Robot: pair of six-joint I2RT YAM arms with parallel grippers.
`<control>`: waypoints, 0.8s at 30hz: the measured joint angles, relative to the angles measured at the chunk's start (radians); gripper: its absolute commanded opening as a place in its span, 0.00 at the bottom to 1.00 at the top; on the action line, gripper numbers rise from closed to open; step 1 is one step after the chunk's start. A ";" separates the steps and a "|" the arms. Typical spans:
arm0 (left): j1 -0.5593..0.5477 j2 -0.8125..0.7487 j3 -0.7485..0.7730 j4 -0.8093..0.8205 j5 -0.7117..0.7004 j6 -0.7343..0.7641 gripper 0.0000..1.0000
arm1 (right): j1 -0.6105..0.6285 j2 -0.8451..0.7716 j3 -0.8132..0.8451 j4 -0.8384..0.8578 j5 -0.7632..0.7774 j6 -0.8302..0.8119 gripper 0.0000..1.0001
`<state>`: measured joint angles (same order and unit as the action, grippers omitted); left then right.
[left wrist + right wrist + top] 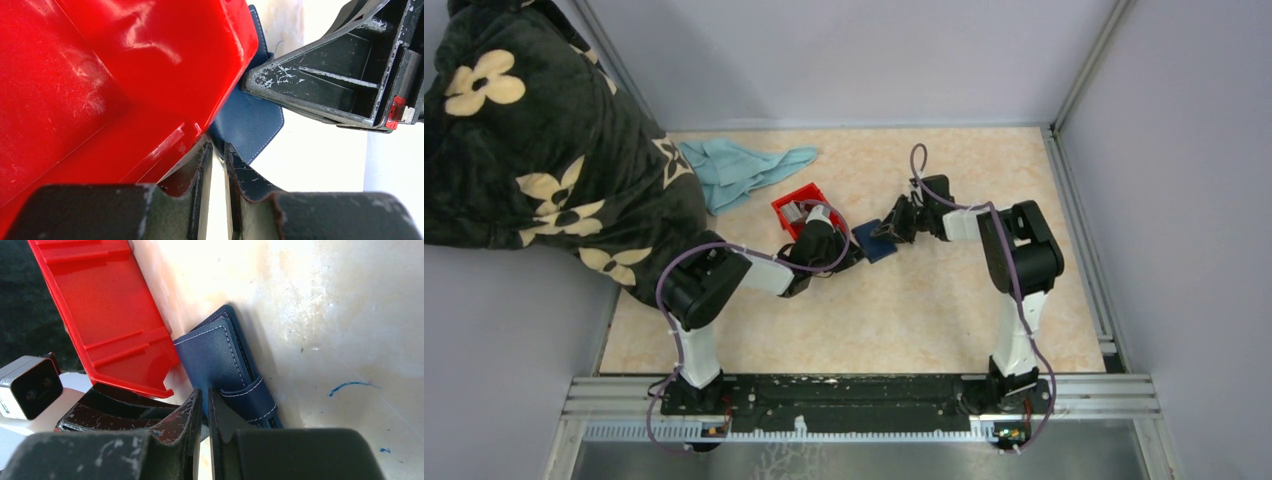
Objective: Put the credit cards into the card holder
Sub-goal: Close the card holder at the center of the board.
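Beige tabletop (924, 320): card holder (876, 241) lies diagonally, tab (250, 392) toward right jaws; both jaws almost closed, grasp unclear.

A small, dark navy leather card holder (879, 240) (220, 357) (250, 125), edged with pale stitching, was seen folded shut, its strap tab (248, 390) wrapped over one edge. It was laid flat on the surface (924, 320), just beside the red plastic bin (810, 194). Greyish-white flat pieces, possibly the credit cards (795, 212), were glimpsed inside that bin, too small to be made out.
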<state>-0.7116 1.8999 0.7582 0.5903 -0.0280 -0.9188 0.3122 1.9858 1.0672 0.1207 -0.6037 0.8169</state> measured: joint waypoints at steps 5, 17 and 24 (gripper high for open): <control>0.000 -0.003 0.004 -0.013 -0.004 0.000 0.23 | -0.016 0.001 -0.027 0.035 -0.010 0.040 0.10; 0.000 -0.043 0.007 -0.087 -0.026 0.002 0.28 | -0.035 0.022 -0.034 0.063 -0.048 0.078 0.09; 0.000 -0.113 0.036 -0.263 -0.061 0.032 0.30 | -0.036 0.021 -0.042 0.075 -0.047 0.078 0.08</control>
<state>-0.7116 1.7866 0.7944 0.3275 -0.0895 -0.8864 0.2764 2.0068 1.0256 0.1959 -0.6506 0.8951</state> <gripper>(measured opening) 0.287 0.081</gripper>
